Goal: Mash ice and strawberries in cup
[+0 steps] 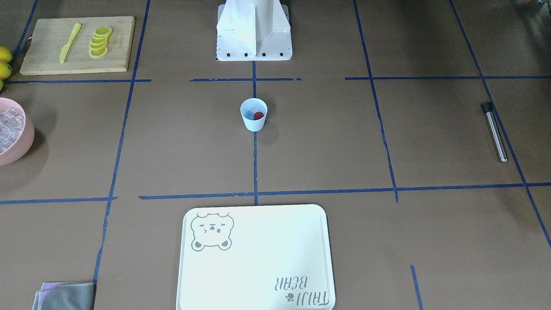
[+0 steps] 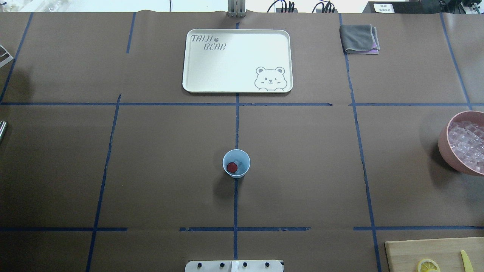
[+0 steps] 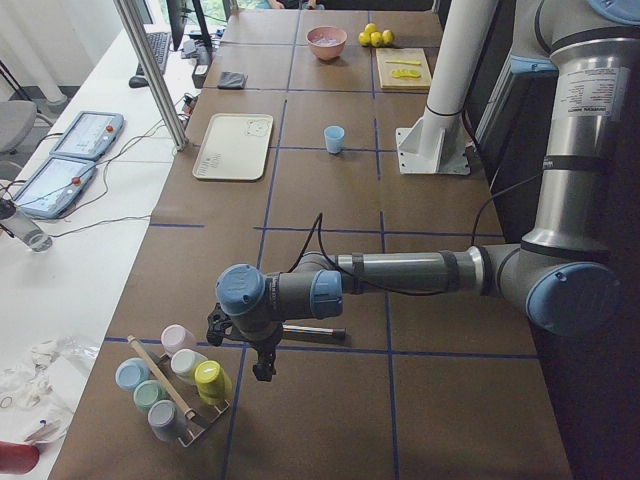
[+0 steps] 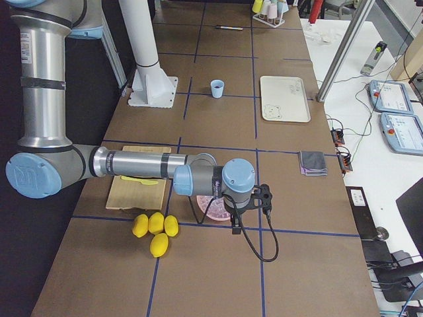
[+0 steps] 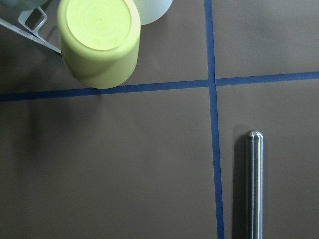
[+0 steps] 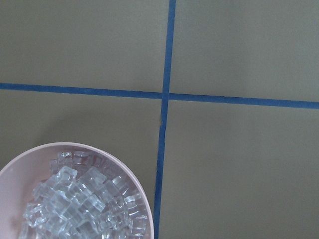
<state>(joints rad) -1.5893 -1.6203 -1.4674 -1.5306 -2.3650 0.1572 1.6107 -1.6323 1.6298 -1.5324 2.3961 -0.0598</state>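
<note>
Sitting mid-frame on the worktop [image 2: 151, 170], the cup [image 2: 236, 163] already holds a strawberry [image 2: 231, 167] and what looks like ice [image 2: 237, 166]. Mashing remains: the steel muddler [image 1: 494, 131] lies untouched at right. Both arms' fingers show only in the side views, and both grippers are open.

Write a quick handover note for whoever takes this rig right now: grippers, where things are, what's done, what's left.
Left gripper: near the muddler; jaws open.
Right gripper: by the pink bowl; jaws open.
Cup stands mid-table with a strawberry and what looks like ice inside.
Done: cup loaded.
Left: pick up the muddler, mash.
</note>
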